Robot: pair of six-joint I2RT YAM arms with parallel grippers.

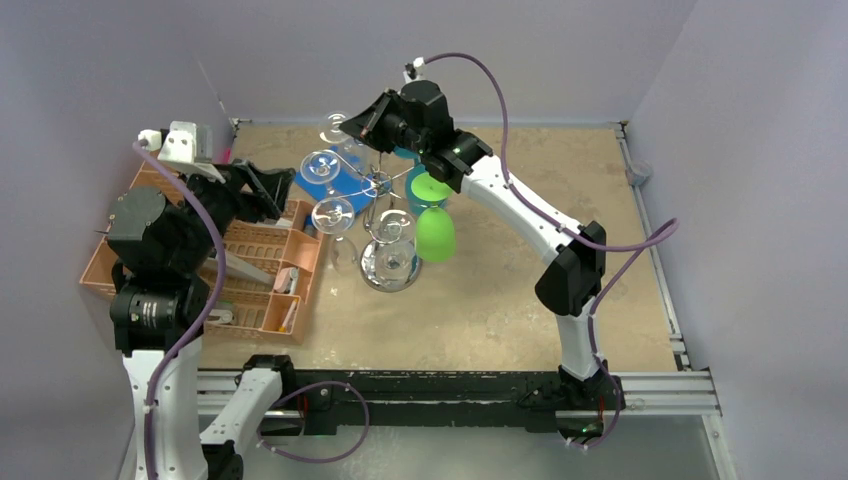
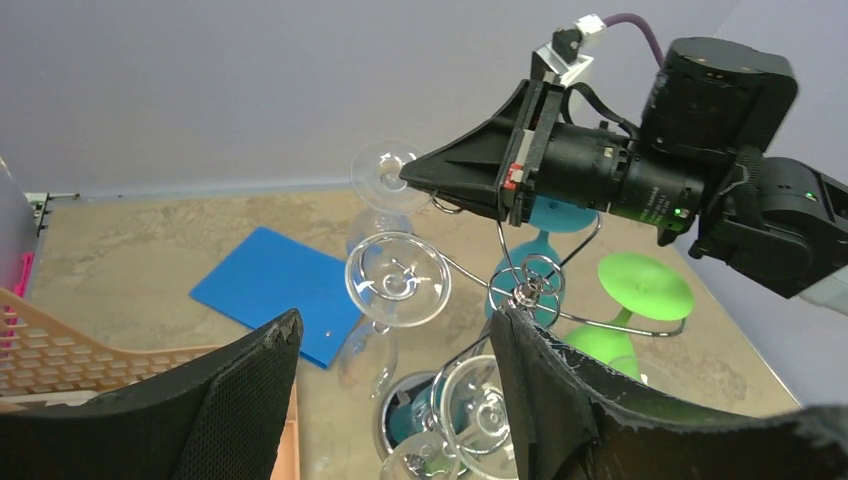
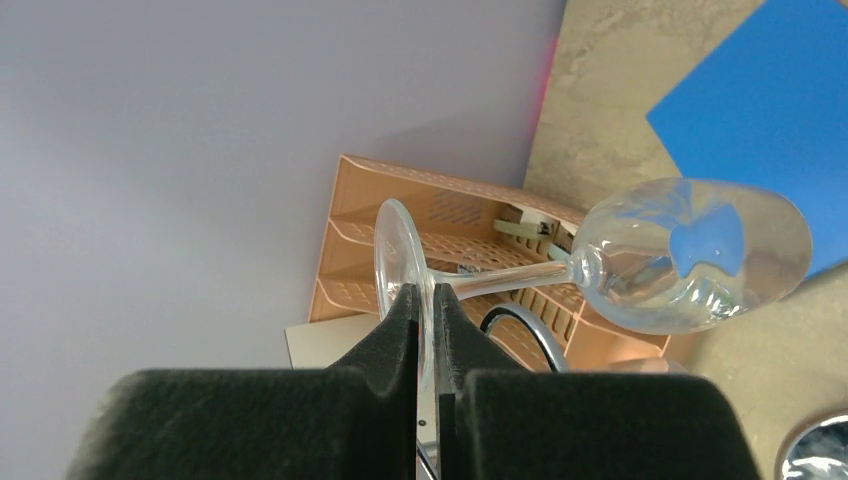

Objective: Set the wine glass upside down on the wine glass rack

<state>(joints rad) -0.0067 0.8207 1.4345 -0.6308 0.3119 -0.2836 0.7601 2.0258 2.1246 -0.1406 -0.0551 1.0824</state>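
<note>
the right claw (image 3: 424,295) is closed narrow on the thin rim of the foot of the wine glass (image 3: 690,255). both pads press this disk, and the stem and bowl reach away from the fingers. just beyond the fingertips and a little lower stands the wine glass rack (image 2: 530,287). its scroll arms are near the held foot, but i judge they do not touch it yet. a clear glass (image 2: 397,280) hangs just below the tip, a teal glass (image 2: 560,215) under the claw body, and a green glass (image 2: 645,285) toward its wrist. farther out lie the blue sheet (image 2: 275,290) and the orange basket (image 1: 265,250). there the left claw (image 2: 395,318) waits with jaws wide and nothing between them.

to do this step well, i think the stem must slide between the two wires of a free arm, with the foot above the wires and the bowl hanging. the grip is only on the rim, so the glass can swing. a slow approach is better, away from the clear neighbour, and the claw opens only when the foot rests on both wires.

the right wrist view shows the pinch exactly, but almost nothing of the rack. the left wrist view shows the foot against the arms. the top view gives the layout, but the clear glass is hard to read there.
</note>
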